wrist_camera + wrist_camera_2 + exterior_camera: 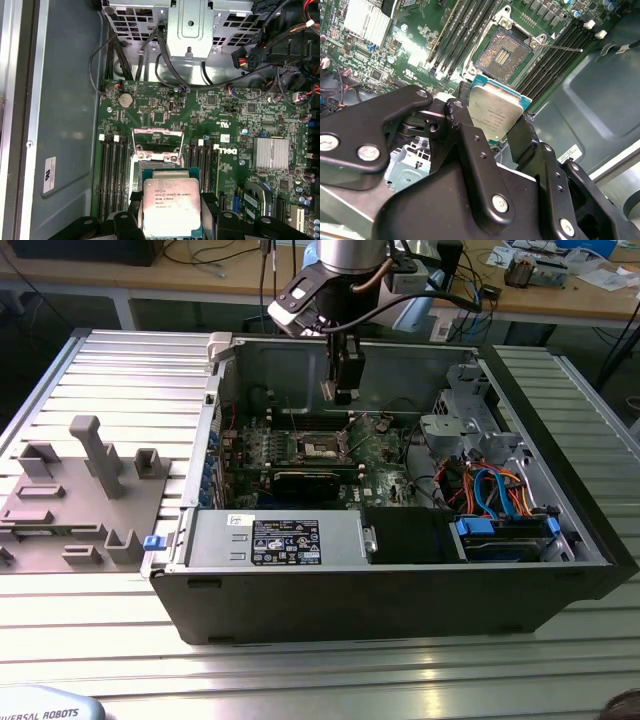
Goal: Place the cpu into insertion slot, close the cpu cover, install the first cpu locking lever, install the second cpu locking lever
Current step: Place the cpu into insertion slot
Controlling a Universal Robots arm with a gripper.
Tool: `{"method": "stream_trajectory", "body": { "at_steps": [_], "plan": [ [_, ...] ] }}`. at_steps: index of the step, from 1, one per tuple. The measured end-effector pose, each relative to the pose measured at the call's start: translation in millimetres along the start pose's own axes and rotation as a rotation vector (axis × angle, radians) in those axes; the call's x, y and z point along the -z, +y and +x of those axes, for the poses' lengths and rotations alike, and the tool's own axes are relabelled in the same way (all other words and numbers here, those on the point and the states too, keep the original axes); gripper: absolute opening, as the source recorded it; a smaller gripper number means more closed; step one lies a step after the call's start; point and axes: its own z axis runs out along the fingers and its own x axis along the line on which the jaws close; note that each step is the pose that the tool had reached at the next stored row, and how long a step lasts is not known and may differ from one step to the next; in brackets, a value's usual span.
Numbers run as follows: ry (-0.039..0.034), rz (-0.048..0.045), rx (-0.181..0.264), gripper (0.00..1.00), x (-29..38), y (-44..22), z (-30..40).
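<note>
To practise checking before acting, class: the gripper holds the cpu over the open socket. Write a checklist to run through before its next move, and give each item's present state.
1. Grip: the cpu is clamped on two sides by the gripper: ok.
2. The insertion slot is bare, with nothing lying in it: ok.
3. The cpu cover is raised off the slot: ok.
4. One locking lever is released and sticks out sideways: ok. The other lever: cannot tell.
5. The cpu's corner marks match the slot: cannot tell.
6. The cpu is seated in the slot: not ok, it is held apart from it.
</note>
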Motion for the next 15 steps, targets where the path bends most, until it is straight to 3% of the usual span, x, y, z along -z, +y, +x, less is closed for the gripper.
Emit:
{"method": "stream_trajectory", "body": {
  "at_steps": [15],
  "plan": [
    [-0.0002,0.0,-0.001,0.55,-2.8,-0.5,0.0]
  ]
}}
